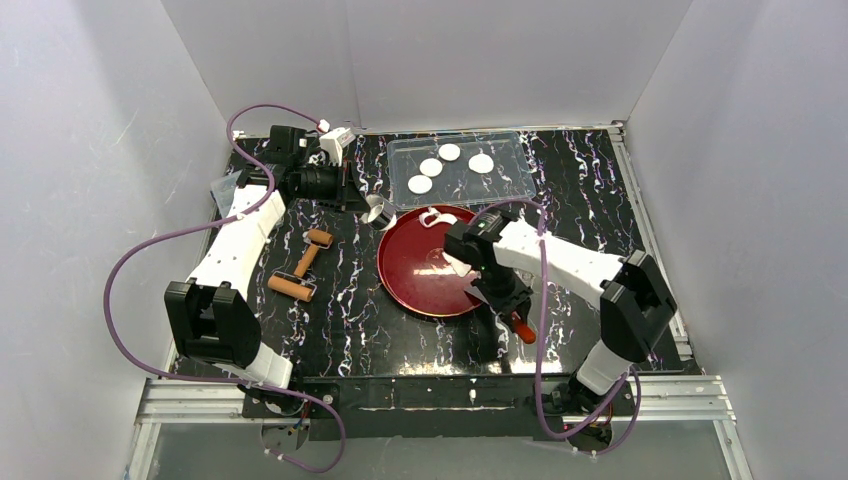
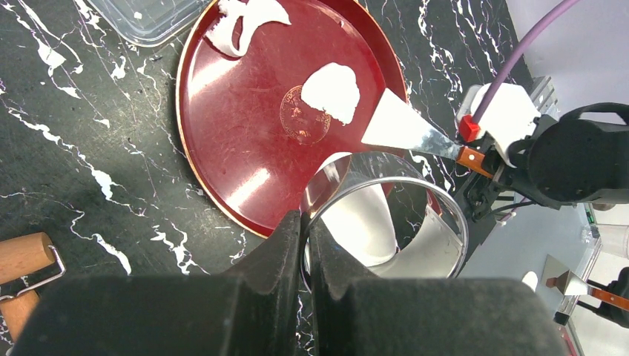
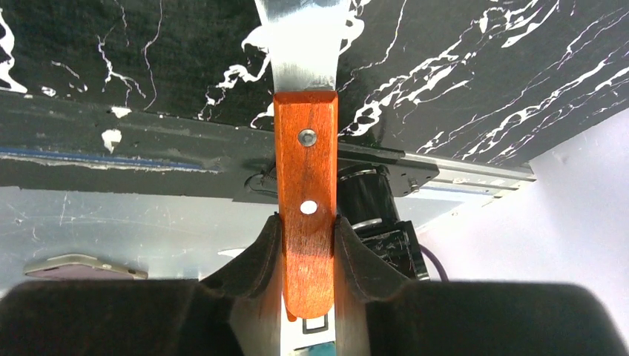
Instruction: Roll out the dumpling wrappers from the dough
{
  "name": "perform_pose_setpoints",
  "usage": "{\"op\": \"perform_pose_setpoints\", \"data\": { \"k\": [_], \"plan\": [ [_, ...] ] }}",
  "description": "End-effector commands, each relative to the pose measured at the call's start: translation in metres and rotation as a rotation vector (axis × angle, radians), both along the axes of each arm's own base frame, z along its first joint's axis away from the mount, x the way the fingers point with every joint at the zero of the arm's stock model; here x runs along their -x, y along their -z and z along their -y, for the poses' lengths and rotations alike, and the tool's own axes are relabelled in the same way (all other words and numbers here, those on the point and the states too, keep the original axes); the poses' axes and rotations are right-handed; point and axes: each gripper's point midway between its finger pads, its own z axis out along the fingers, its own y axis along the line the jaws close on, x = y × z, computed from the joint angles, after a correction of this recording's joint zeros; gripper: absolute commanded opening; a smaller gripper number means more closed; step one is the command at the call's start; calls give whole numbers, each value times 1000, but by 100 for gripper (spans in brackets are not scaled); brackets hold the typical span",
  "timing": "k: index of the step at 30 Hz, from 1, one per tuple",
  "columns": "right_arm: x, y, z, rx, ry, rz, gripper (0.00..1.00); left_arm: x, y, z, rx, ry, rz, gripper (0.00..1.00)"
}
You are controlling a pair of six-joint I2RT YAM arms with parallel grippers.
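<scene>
Several round white dumpling wrappers (image 1: 431, 167) lie in a clear tray (image 1: 505, 185) at the back. On the red plate (image 1: 410, 275) lie a ragged dough scrap (image 1: 437, 216) at the far rim and a flat dough piece (image 2: 331, 90) near the middle. My left gripper (image 2: 305, 222) is shut on the wall of a metal ring cutter (image 2: 438, 215), held above the plate's left rim; in the top view it (image 1: 368, 205) holds the cutter (image 1: 380, 212). My right gripper (image 3: 306, 226) is shut on the orange handle of a spatula (image 3: 306, 170). The spatula blade (image 2: 397, 126) is just short of the dough piece.
A wooden rolling pin (image 1: 302, 265) lies on the black marble table (image 1: 340, 320) left of the plate; it also shows in the left wrist view (image 2: 22, 259). The plate (image 2: 245, 111) and tray corner (image 2: 148, 15) show there too. White walls enclose the table.
</scene>
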Motion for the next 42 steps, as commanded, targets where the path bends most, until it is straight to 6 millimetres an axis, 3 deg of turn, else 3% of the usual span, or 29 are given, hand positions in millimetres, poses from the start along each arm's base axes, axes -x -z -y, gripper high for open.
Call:
{"op": "perform_pose_setpoints", "data": {
  "k": [1, 12, 20, 30, 35, 42],
  "plan": [
    [-16, 3, -9, -4, -20, 44, 1, 7, -20, -1, 19, 8, 57, 0],
    [-66, 19, -30, -75, 49, 182, 1, 9, -24, -1, 22, 5, 67, 0],
    [-114, 9, -52, -179, 99, 374, 1, 9, -26, -1, 23, 3, 69, 0],
    [-154, 12, -66, -237, 121, 427, 1, 8, -22, -2, 18, 1, 60, 0],
    [-148, -2, -56, -232, 137, 442, 1, 7, -10, -4, -7, -6, 43, 0],
    [-94, -7, -47, -291, 80, 372, 1, -6, 15, -3, -78, -10, 26, 0]
  ]
}}
